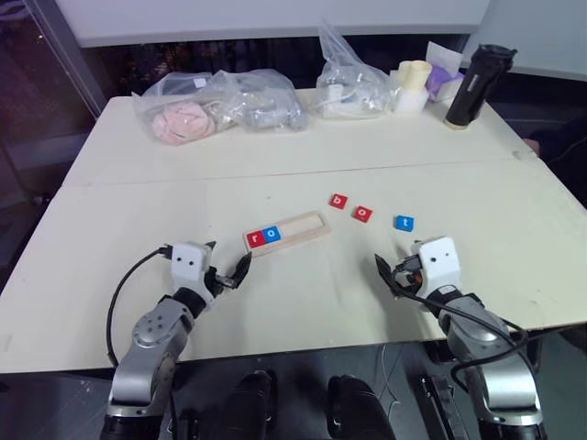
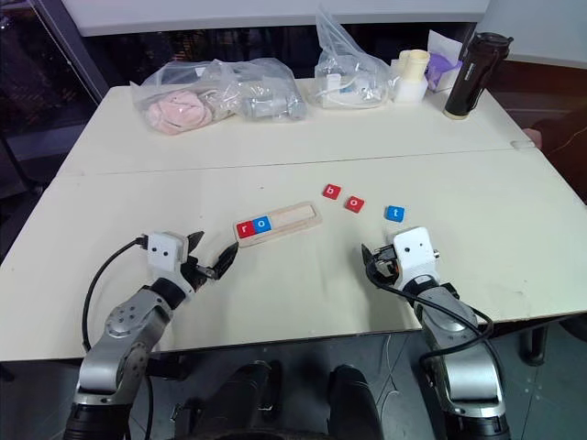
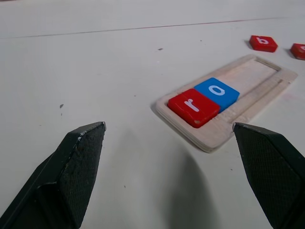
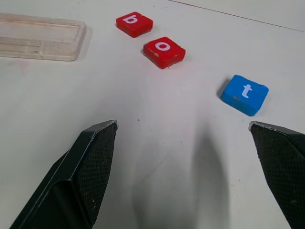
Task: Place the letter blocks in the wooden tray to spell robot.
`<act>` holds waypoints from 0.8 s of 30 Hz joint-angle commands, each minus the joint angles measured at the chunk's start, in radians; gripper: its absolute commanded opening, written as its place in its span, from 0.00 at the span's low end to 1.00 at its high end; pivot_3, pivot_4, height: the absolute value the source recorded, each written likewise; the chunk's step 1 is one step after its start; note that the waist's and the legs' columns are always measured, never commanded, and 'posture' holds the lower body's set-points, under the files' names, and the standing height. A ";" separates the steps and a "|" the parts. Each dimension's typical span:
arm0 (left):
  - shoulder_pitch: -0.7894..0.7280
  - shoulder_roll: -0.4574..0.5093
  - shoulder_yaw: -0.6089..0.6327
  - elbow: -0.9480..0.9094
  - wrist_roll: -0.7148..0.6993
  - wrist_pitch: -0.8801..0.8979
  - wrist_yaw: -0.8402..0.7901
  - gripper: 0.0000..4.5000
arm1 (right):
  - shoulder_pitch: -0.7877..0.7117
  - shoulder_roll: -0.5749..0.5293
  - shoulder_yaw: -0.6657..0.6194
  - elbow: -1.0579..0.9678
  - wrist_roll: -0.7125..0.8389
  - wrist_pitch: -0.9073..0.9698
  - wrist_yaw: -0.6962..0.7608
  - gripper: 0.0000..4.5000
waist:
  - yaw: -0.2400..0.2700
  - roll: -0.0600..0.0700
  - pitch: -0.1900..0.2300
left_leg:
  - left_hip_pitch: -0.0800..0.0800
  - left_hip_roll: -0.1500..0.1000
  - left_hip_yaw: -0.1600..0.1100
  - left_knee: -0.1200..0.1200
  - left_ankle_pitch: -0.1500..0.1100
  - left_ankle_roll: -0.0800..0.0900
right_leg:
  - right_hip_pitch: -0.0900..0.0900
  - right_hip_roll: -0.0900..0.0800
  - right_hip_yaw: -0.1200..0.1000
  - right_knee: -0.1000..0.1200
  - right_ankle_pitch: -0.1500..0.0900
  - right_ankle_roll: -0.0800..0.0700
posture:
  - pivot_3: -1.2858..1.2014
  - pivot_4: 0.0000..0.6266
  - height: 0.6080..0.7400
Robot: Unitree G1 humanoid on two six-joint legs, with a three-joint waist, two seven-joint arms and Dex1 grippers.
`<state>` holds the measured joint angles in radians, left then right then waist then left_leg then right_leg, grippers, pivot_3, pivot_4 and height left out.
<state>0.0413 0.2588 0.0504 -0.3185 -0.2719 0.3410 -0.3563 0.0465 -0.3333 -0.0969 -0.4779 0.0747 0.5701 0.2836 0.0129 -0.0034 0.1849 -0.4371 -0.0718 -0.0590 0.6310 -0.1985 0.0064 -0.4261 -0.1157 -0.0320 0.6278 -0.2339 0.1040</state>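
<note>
The wooden tray (image 1: 303, 225) lies at the table's middle, with a red r block (image 3: 193, 106) and a blue o block (image 3: 217, 91) side by side at its left end. To the tray's right, loose on the table, lie a red b block (image 4: 134, 23), a red o block (image 4: 164, 51) and a blue t block (image 4: 244, 94). My left gripper (image 1: 227, 262) hovers open just in front of the tray's left end, holding nothing. Nearer than the loose blocks, my right gripper (image 1: 394, 272) stands open and empty, pointing toward them.
Along the table's far edge sit clear plastic bags (image 1: 215, 108) with soft items, another bag (image 1: 348, 87), a pale cup (image 1: 413, 84) and a black bottle (image 1: 472, 85). A seam (image 1: 293, 172) runs across the tabletop behind the tray.
</note>
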 commanded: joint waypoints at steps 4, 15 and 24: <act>0.007 0.014 0.004 -0.063 -0.041 0.005 -0.039 1.00 | -0.011 -0.013 -0.013 -0.054 0.020 0.003 0.004 0.99 | 0.000 0.000 0.000 | 0.000 0.000 0.000 0.000 0.000 0.000 | 0.000 0.000 0.000 0.000 0.000 0.000 | 0.52 0.24 0.88; 0.034 0.034 -0.016 -0.093 -0.051 0.021 -0.071 1.00 | -0.013 -0.016 0.003 -0.055 0.023 0.001 0.012 0.99 | 0.000 0.000 0.000 | 0.000 0.000 0.000 0.000 0.000 0.000 | 0.000 0.000 0.000 0.000 0.000 0.000 | 0.52 0.24 0.88; 0.010 0.065 -0.014 -0.076 -0.060 0.020 -0.102 1.00 | -0.017 -0.019 0.015 -0.049 0.021 -0.010 0.018 0.99 | 0.000 0.000 0.000 | 0.000 0.000 0.000 0.000 0.000 0.000 | 0.000 0.000 0.000 0.000 0.000 0.000 | 0.52 0.24 0.88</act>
<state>0.0681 0.3052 0.0254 -0.3664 -0.3172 0.3666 -0.4371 0.0414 -0.3433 -0.0831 -0.4779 0.0927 0.5820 0.2986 0.0130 -0.0034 0.1850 -0.4371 -0.0718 -0.0590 0.6308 -0.1985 0.0063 -0.4262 -0.1161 -0.0320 0.6277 -0.2339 0.1039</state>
